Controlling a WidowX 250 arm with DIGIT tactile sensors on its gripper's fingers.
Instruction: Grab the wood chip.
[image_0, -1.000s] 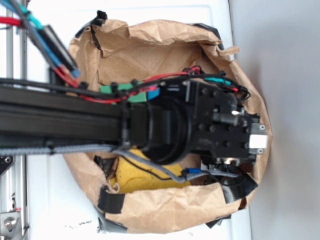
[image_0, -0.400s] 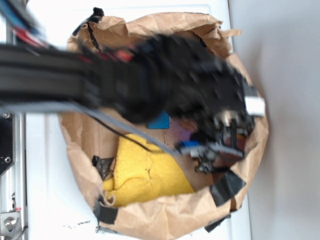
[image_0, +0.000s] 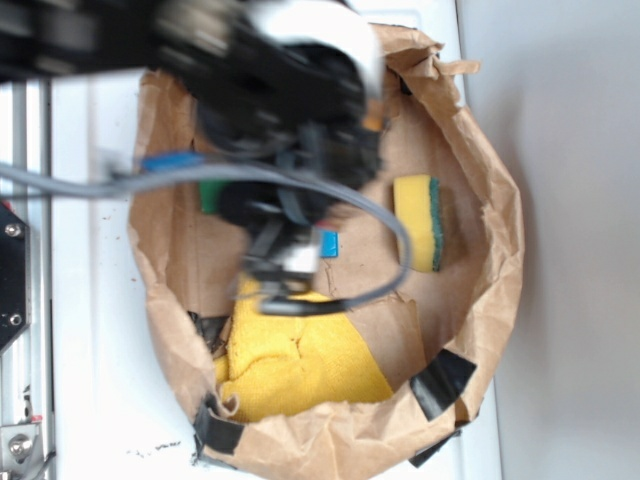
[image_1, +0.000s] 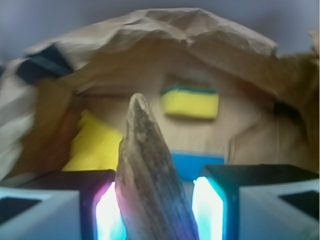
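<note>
The wood chip (image_1: 147, 170), dark brown and grainy with a pointed end, stands between the lit pads of my gripper (image_1: 157, 210) in the wrist view. The jaws are shut on it and it is held above the floor of the brown paper bag (image_1: 150, 30). From the exterior view the gripper (image_0: 285, 270) is blurred over the left middle of the bag, above the yellow cloth's edge. I cannot make out the chip there.
A blue block (image_0: 328, 243) lies just right of the gripper and a green block (image_0: 210, 195) at its left. A yellow cloth (image_0: 300, 360) fills the bag's lower part. A yellow-green sponge (image_0: 418, 222) lies at the right. Crumpled bag walls (image_0: 500, 250) ring everything.
The arm swung from the bag's right side toward the left and top, uncovering the sponge and the blue block. The frame is motion-blurred.
</note>
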